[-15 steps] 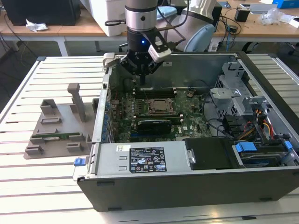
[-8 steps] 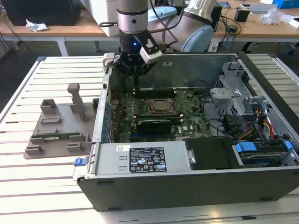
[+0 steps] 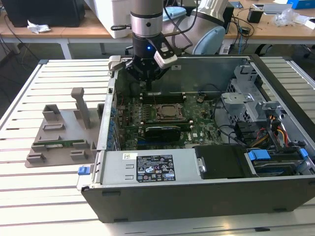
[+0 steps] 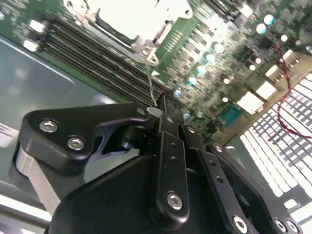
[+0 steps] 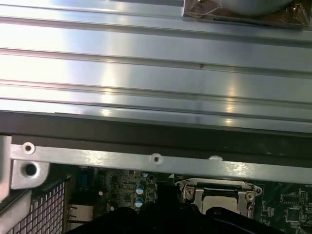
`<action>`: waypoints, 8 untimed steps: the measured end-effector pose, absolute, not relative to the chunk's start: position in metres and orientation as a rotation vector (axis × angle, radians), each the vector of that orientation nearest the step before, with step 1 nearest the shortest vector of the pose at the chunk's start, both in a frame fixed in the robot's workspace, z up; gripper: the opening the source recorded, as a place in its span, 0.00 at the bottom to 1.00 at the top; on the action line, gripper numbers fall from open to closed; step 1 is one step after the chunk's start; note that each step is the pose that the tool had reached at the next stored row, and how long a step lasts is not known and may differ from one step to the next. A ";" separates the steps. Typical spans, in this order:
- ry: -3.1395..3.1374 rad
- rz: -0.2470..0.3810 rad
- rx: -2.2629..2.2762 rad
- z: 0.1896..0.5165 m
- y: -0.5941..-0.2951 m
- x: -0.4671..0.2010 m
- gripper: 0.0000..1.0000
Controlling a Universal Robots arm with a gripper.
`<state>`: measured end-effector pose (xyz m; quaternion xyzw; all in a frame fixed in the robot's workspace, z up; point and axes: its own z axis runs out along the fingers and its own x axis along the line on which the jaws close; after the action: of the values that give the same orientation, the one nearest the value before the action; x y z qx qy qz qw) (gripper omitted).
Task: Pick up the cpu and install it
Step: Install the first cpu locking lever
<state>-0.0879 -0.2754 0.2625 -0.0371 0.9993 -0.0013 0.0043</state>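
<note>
The end effector (image 3: 145, 84) hangs inside the open computer case (image 3: 197, 196) on the slatted table (image 3: 29, 191), above the motherboard (image 3: 202, 123), just behind the socket frame (image 3: 170, 112). The cpu (image 5: 222, 204) sits in that socket frame. The end effector's fingers are closed together.

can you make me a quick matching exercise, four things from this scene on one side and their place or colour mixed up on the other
Things:
1. gripper
2. grey holder tray
3. computer case
4. cpu socket

Descriptions:
A. on the slatted table, at the exterior view's left of the case
B. lying open on its side
C. hanging over the motherboard's far edge
D. framed in metal at the middle of the motherboard

Pairs: 1-C, 2-A, 3-B, 4-D
</note>
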 end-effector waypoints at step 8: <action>3.135 -0.004 -0.116 0.262 -0.275 -0.055 0.11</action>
<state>-0.0551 -0.2753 0.2622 -0.0370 0.9993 -0.0012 0.0022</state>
